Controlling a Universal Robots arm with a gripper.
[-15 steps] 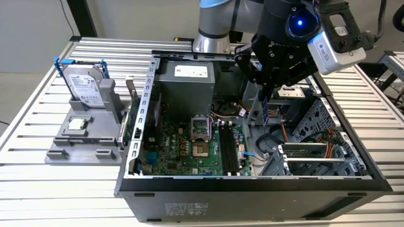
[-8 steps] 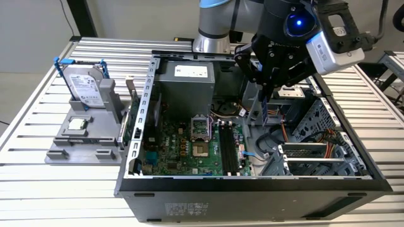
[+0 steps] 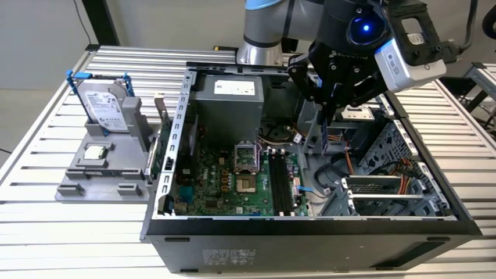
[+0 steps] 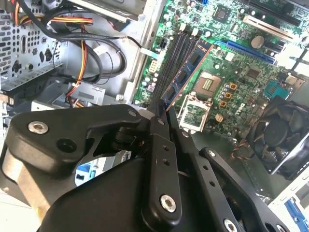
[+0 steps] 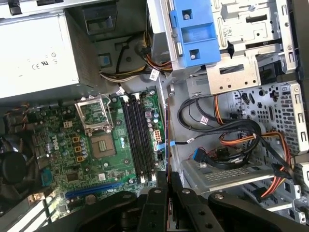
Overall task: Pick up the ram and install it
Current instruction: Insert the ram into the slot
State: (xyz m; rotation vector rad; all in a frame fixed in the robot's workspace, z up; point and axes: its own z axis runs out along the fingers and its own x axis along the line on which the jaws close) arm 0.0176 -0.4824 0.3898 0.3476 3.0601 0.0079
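My gripper hangs inside the open computer case, shut on the ram. The ram is a thin dark stick held on edge, hanging down from the fingers above the motherboard's right part. In the second wrist view the ram runs out from the gripper over the long black memory slots. In the first wrist view the ram is a thin edge-on line beside the memory slots, with the gripper closed around its near end. The slots lie below and to the exterior view's left of the ram.
A silver hard drive with blue rails stands on a grey fixture at the exterior view's left, outside the case. Inside are the power supply, the processor socket, loose cables and a metal drive cage.
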